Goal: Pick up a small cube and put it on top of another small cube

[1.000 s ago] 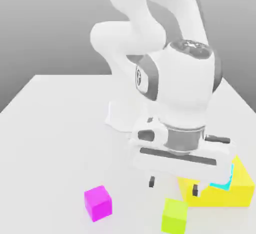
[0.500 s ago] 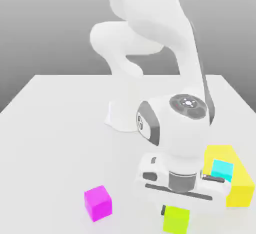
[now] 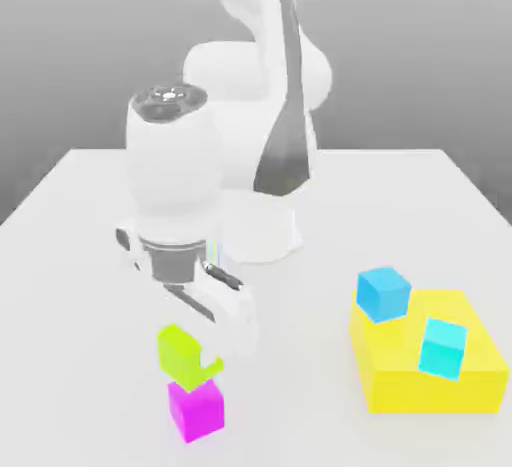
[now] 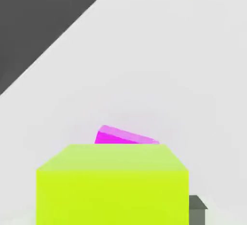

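A pale, plain desk (image 3: 90, 305) carries a magenta cube (image 3: 197, 410) and, well apart, a large flat yellow block (image 3: 432, 387).

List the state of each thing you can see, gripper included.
Gripper: closed on the lime cube.
Lime cube: held, above the magenta cube; whether they touch, I cannot tell.
Magenta cube: on the table, partly hidden by the lime one.
Blue cube: resting on the yellow block.
Cyan cube: resting on the yellow block.
Yellow block: on the table, bearing two cubes.
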Motion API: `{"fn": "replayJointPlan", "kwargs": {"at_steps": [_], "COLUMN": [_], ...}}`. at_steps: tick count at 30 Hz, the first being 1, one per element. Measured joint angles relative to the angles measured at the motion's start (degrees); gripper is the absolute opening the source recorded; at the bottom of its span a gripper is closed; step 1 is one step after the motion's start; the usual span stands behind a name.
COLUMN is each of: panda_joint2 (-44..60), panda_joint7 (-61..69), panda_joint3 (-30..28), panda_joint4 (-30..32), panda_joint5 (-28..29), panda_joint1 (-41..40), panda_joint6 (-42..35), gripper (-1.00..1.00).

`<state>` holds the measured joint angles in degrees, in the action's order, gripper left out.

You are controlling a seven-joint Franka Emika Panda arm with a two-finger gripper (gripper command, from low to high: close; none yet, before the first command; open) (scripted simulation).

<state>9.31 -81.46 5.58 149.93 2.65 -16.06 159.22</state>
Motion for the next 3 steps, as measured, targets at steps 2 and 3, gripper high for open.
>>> {"fn": "replayJointPlan", "kwargs": {"at_steps": [2, 3], "panda_joint2": [0.0, 0.0], "panda_joint7": [0.0, 0.0], "panda_joint3": [0.0, 0.0], "panda_joint4": [0.0, 0.0], "panda_joint5": [0.0, 0.0], "panda_joint1": [0.0, 0.0], "panda_joint6": [0.0, 0.0], "gripper": [1.00, 1.00]}}
